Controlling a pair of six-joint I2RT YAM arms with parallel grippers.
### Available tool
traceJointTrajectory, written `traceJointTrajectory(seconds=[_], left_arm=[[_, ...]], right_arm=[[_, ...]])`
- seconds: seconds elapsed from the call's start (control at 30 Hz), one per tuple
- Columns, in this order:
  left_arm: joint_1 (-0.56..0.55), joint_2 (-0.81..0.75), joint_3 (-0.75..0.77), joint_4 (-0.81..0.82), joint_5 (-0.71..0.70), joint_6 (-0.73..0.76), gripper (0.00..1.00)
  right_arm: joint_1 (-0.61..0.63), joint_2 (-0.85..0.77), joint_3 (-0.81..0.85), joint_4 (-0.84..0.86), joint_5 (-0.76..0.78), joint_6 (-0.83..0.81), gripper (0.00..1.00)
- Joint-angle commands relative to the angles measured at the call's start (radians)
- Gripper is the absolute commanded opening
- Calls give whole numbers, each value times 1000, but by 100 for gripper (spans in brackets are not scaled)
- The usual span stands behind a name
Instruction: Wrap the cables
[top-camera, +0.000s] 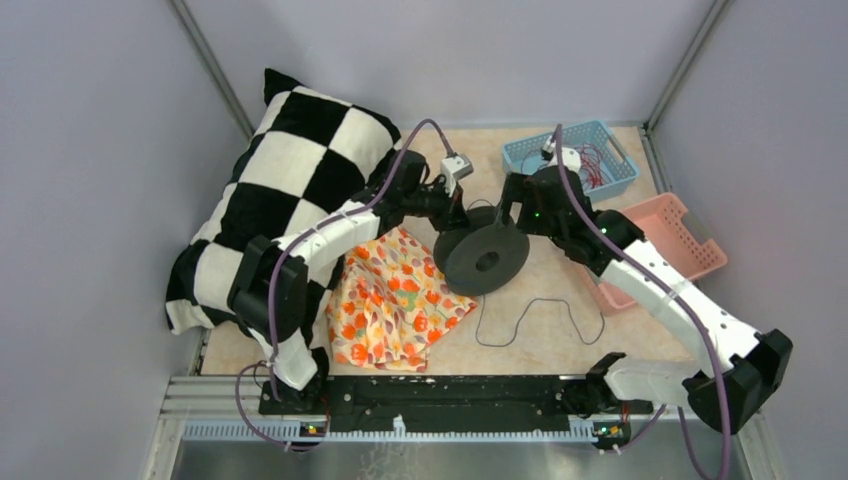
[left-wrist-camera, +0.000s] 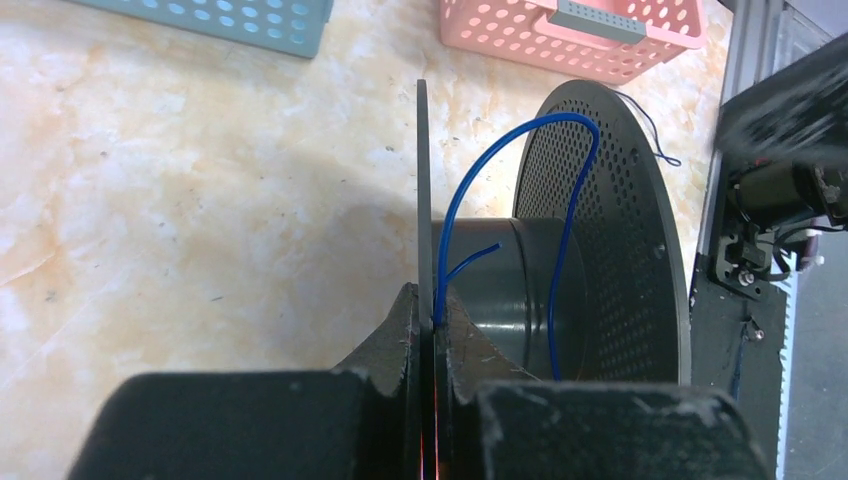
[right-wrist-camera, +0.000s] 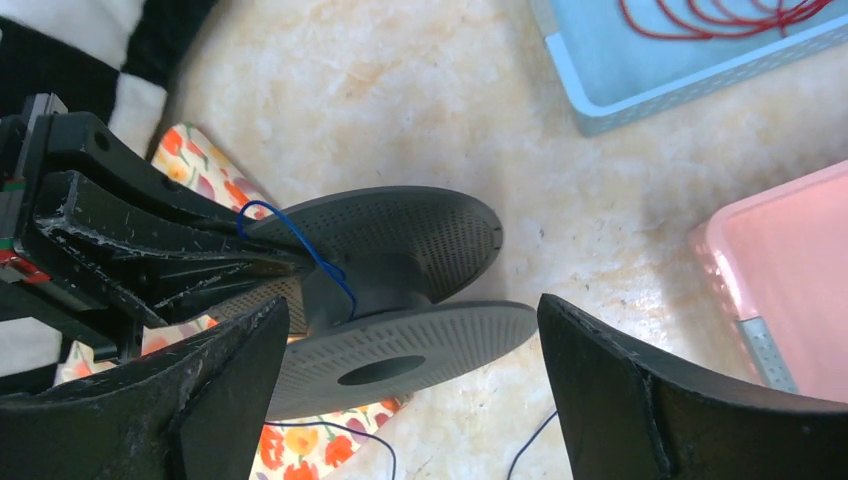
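Left pincer (left-wrist-camera: 432, 335) pinches spool flange (left-wrist-camera: 421, 180); right pincer (right-wrist-camera: 412, 395) gapes.

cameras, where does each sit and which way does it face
top external: above and behind the bases, looking down on the table; left arm and right arm show, at the spool.
left wrist: on its arm, looking along the left pincer, shut on the spool's flange, toward the pink basket.
right wrist: on its arm, looking down past the open right pincer at the spool.
shared: both wrist views catch the spool and blue cable.
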Motion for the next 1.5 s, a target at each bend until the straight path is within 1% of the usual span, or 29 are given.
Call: traceJointTrajectory(seconds=[0.0, 0.17, 0.3, 0.4, 0.47, 0.53, 0.57, 0.67, 0.87, 0.97, 1.07, 1.2, 1.27, 1.33, 1.47], left_arm=[[-2, -148, -17, 58, -67, -37, 0], [-1, -254, -48, 79, -160, -45, 0], [-2, -316, -44, 78, -229, -49, 0], [-2, -348, -16, 51, -307, -55, 0], [-1, -364, 7, 26, -352, -57, 0], [-1, -382, 29, 8, -396, -65, 0], [-1, -394, 38, 2, -418, -76, 0], [0, -428, 66, -24, -464, -98, 0], [0, -516, 69, -27, -606, -125, 0], [-1, -534, 73, -46, -696, -129, 0], [0, -547, 85, -62, -748, -154, 0], [0, -562, 84, -51, -761, -173, 0], [0, -565, 91, -52, -759, -176, 0], [1, -566, 100, -55, -755, -182, 0], [-1, -572, 113, -64, -763, -198, 0]], right_arm=[[-9, -102, 57, -18, 55, -43, 93], [-9, -242, -17, 43, 103, -107, 94], [-9, -334, -116, 134, 74, -188, 93], [-9, -381, -197, 204, -16, -285, 90], [-9, -403, -250, 246, -76, -321, 88], [-10, -427, -317, 306, -164, -365, 87], [-10, -440, -361, 344, -226, -381, 87], [-9, -460, -476, 469, -337, -382, 86], [-9, -397, -567, 574, -484, -299, 87], [-8, -381, -590, 634, -550, -278, 88], [3, -380, -627, 728, -590, -267, 88], [60, -361, -705, 921, -587, -254, 88], [107, -329, -735, 1000, -551, -260, 89], [142, -270, -753, 1075, -501, -270, 89], [155, -117, -752, 1243, -451, -255, 89]])
